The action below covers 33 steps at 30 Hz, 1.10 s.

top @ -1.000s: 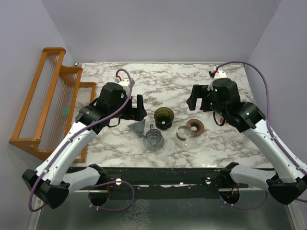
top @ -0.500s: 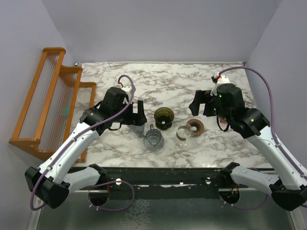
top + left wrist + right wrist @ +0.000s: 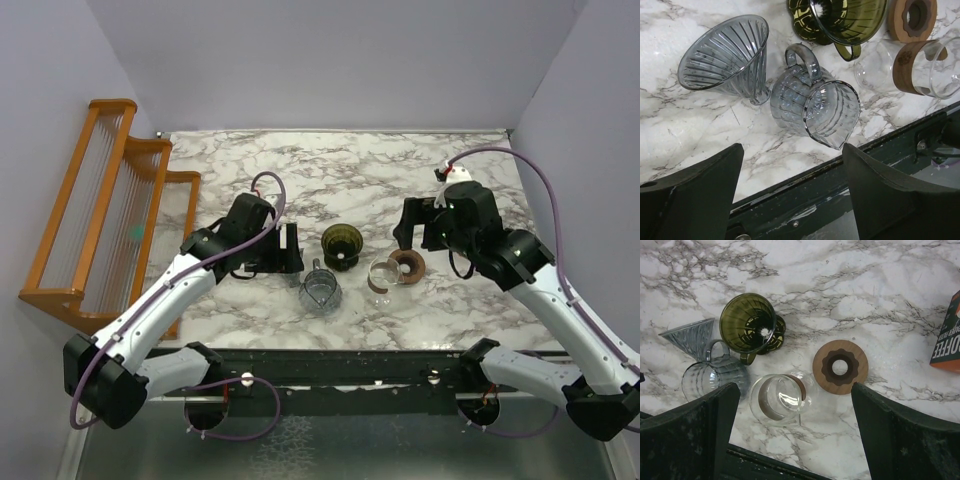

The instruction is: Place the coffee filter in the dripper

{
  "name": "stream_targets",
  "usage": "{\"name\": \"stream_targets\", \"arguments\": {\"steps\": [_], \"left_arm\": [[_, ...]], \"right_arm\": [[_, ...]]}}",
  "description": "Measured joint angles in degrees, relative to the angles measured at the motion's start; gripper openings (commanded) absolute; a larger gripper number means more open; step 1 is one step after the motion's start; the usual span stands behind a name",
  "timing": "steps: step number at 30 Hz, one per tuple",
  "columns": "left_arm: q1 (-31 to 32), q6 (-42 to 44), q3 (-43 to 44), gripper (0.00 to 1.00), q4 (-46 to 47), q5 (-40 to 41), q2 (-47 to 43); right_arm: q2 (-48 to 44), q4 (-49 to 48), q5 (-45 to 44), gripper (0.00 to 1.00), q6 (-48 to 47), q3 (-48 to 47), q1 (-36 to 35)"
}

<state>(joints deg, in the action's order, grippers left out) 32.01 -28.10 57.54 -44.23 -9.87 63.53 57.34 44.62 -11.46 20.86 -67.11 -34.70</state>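
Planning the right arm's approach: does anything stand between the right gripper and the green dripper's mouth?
Nothing visible does. The dripper stands upright with its mouth uncovered. The clear glass and wooden disc lie off to the side of the right gripper's line to it.

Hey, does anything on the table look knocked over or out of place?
Yes: the grey ribbed cone lies tipped on its side, beside the grey handled cup, while the green dripper stands upright.
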Motion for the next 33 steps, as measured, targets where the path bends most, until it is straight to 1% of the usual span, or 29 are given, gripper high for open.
{"name": "stream_targets", "arguments": {"steps": [4,10,16,25,29,33], "left_arm": [[0.4,-0.9,-0.3,0.67,0.6,-0.1,2.2],[2.2,-1.9,-0.6,0.59,2.3,-0.5,5.4],[4.4,-3.2,-3.0,0.5,4.9,-0.7,7.1],[8.4,-5.2,-4.7,0.38,8.6,-0.5,12.6],[9.9,-5.4,-4.7,0.31,9.4,0.7,14.5],[10.7,-5.6,-4.6,0.19,9.6,1.8,15.4]], "right_arm": [[1.1,0.0,0.1,1.0,0.0,0.0,0.0],[1.4,-0.3,0.1,1.0,-0.1,0.8,0.0],[1.0,-0.7,0.1,1.0,0.0,3.1,0.0],[1.0,-0.9,-0.1,1.0,0.1,4.5,0.0],[1.0,-1.0,-0.1,1.0,0.3,4.7,0.0],[1.0,-1.1,-0.2,1.0,0.3,5.1,0.0]]}}
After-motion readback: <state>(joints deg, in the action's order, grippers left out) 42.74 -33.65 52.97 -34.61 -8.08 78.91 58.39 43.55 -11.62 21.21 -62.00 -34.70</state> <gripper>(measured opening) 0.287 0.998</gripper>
